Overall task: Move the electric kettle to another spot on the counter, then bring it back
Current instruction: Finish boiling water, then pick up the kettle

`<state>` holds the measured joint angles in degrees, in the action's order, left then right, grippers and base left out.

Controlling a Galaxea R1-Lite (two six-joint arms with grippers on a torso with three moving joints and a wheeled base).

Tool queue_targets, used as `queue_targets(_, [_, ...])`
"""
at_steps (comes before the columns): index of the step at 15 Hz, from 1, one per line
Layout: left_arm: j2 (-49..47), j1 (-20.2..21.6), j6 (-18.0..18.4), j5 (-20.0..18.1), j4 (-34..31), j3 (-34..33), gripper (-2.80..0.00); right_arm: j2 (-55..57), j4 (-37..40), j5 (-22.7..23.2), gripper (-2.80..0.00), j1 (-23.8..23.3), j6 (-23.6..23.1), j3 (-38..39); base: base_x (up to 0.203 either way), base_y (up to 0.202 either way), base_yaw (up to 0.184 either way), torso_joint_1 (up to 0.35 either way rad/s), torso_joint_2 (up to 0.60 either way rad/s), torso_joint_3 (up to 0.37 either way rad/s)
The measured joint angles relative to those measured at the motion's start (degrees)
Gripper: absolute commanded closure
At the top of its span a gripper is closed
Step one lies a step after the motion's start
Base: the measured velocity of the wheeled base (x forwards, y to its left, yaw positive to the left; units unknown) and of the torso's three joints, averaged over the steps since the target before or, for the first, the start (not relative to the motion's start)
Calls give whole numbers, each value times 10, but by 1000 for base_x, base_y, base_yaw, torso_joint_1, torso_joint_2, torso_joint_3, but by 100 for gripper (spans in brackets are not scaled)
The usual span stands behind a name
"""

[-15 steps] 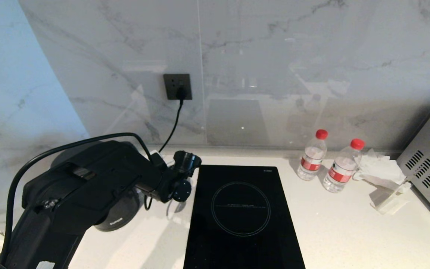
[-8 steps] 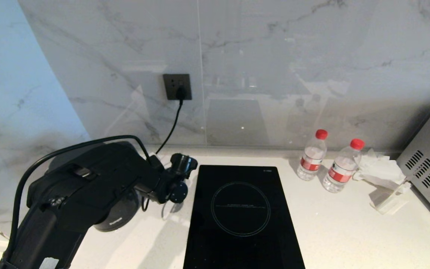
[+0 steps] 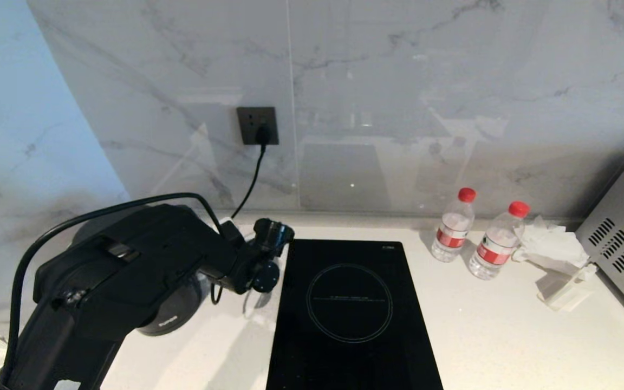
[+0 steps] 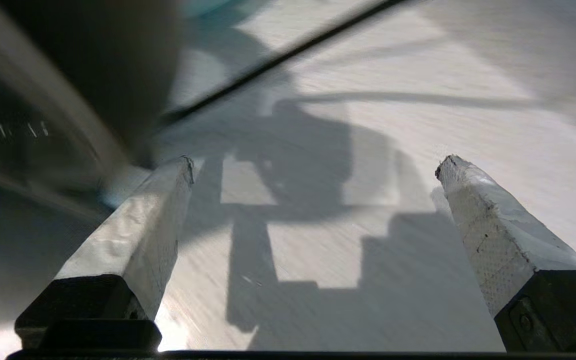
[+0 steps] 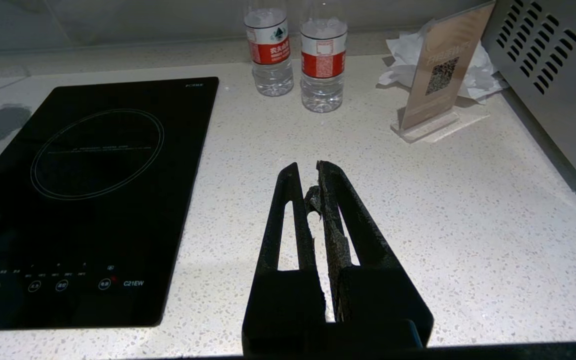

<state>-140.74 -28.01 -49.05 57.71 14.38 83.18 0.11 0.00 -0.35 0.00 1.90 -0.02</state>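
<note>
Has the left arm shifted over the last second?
Barely: the left arm swung slightly away from the hob, then back, ending where it started.

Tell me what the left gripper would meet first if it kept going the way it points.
Probably the bare counter. The left gripper is open with only white worktop and shadow between its fingers. The electric kettle sits off to one side, close by one fingertip; depth is unclear.
</note>
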Motion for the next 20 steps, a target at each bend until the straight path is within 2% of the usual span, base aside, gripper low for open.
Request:
queue_targets(5, [-1, -23, -1, 1, -2, -31, -280, 0, 0, 0, 0, 0, 0, 0, 0, 0, 0, 0, 0, 0])
queue_targets(8, [-13, -4, 11, 2, -14, -31, -280, 0, 0, 0, 0, 0, 0, 0, 0, 0, 0, 0, 0, 0])
queue_targets(13, [-36, 27, 14, 1, -39, 9, -280, 0, 0, 0, 0, 0, 0, 0, 0, 0, 0, 0, 0, 0])
queue_targets(18, [-38, 30, 13, 1, -40, 11, -280, 0, 0, 0, 0, 0, 0, 0, 0, 0, 0, 0, 0, 0])
queue_targets(20, [-33, 18, 10, -1, -39, -5, -280, 0, 0, 0, 0, 0, 0, 0, 0, 0, 0, 0, 0, 0])
